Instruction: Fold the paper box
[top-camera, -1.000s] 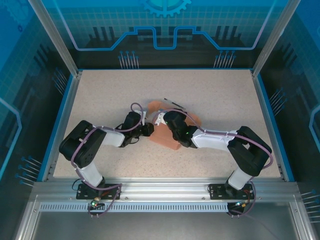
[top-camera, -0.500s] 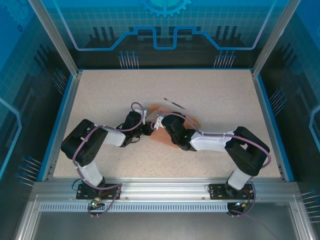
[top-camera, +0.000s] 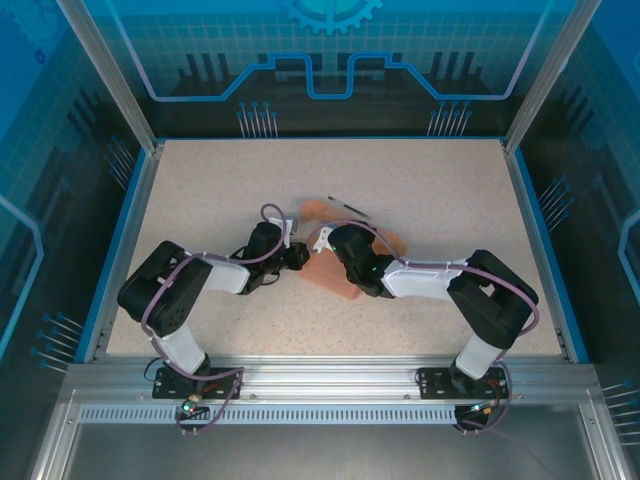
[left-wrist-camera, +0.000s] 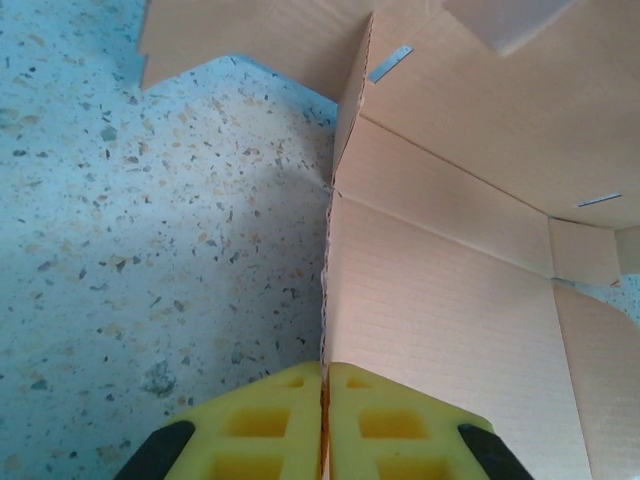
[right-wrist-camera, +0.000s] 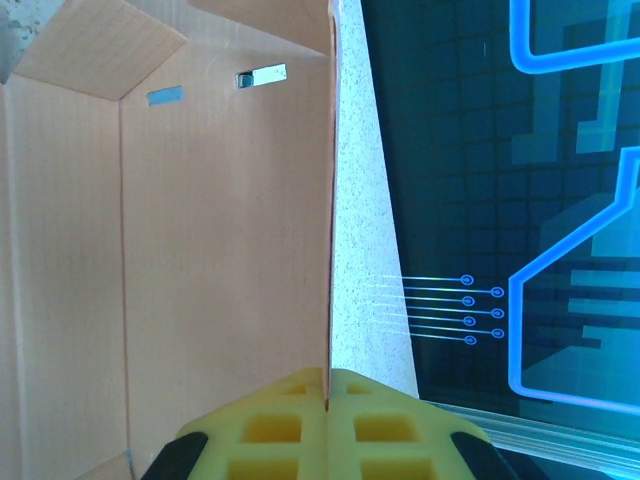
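The paper box (top-camera: 325, 278) sits mid-worktop (top-camera: 450, 190), between both arms. The left tool (left-wrist-camera: 325, 375) is clamped on the edge of an upright panel. The right tool (right-wrist-camera: 328, 380) is clamped on another raised wall. Against half a second ago, the right wrist sits slightly farther right, and more pink sheet shows at the near side.

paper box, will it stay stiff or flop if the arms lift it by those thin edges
Probably bends at its creases: the paper box shows scored fold lines between panels. Likely light, being thin sheet pinched edge-on between the left fingers. It may hinge rather than tip, as panels stand at angles.
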